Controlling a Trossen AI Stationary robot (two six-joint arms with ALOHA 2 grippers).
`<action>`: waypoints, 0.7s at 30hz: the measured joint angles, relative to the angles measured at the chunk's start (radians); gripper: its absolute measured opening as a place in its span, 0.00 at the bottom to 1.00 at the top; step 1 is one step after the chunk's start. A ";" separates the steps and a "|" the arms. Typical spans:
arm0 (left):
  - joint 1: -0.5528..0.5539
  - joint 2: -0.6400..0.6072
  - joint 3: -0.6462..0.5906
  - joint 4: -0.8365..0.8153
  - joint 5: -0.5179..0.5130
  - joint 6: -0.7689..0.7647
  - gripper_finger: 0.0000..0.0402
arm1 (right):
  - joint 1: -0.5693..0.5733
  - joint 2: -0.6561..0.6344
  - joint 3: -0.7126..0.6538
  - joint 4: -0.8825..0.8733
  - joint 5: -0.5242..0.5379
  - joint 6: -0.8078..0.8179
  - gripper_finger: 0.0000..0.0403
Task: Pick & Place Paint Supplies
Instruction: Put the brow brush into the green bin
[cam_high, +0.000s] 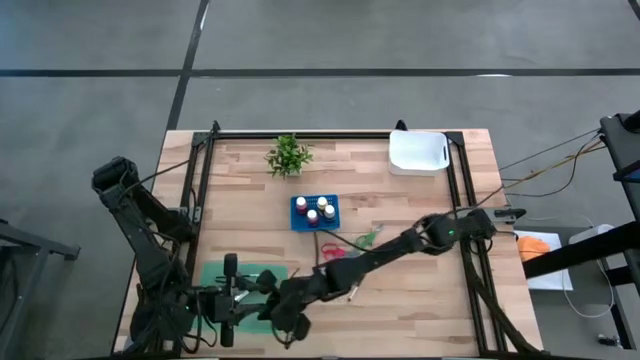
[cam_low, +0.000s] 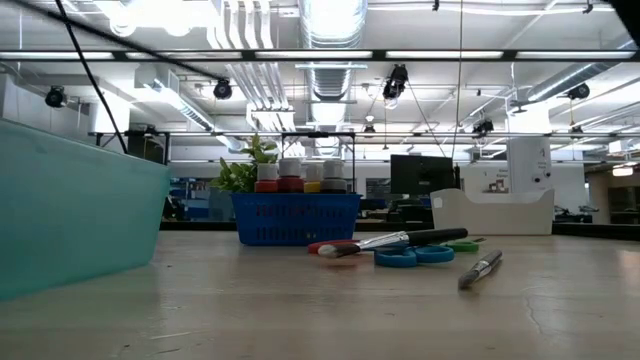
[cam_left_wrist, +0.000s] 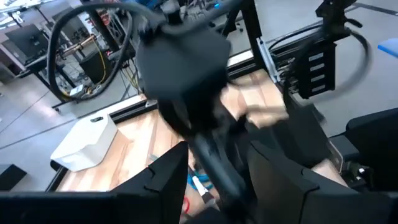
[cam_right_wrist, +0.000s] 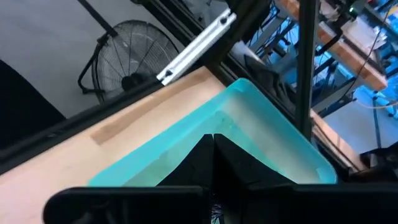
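— Near the table's front-left corner, what is happening?
— Both arms meet over the teal bin (cam_high: 215, 275). The right gripper (cam_right_wrist: 213, 138) hangs above it, fingers shut; whether it grips anything, I cannot tell. The left gripper (cam_left_wrist: 214, 165) sits half open, empty.
— And the supplies?
— Mid-table: paint bottles (cam_high: 316, 209) in a blue basket (cam_high: 300, 222), scissors (cam_low: 413, 255) and a brush (cam_low: 481, 268) beside it, well away from the right arm's base.

basket (cam_high: 303, 214): blue | bin (cam_high: 212, 274): teal | scissors (cam_low: 412, 256): blue | tray (cam_high: 417, 153): white
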 joint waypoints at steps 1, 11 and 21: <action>0.000 0.000 0.000 -0.003 -0.001 0.000 0.43 | -0.007 0.029 0.042 -0.022 -0.010 0.000 0.02; -0.007 0.000 -0.001 -0.024 0.012 -0.002 0.43 | -0.040 0.209 0.317 -0.127 -0.063 0.020 0.02; -0.011 0.000 -0.002 -0.023 0.009 -0.004 0.43 | -0.057 0.208 0.308 -0.129 -0.066 0.078 0.02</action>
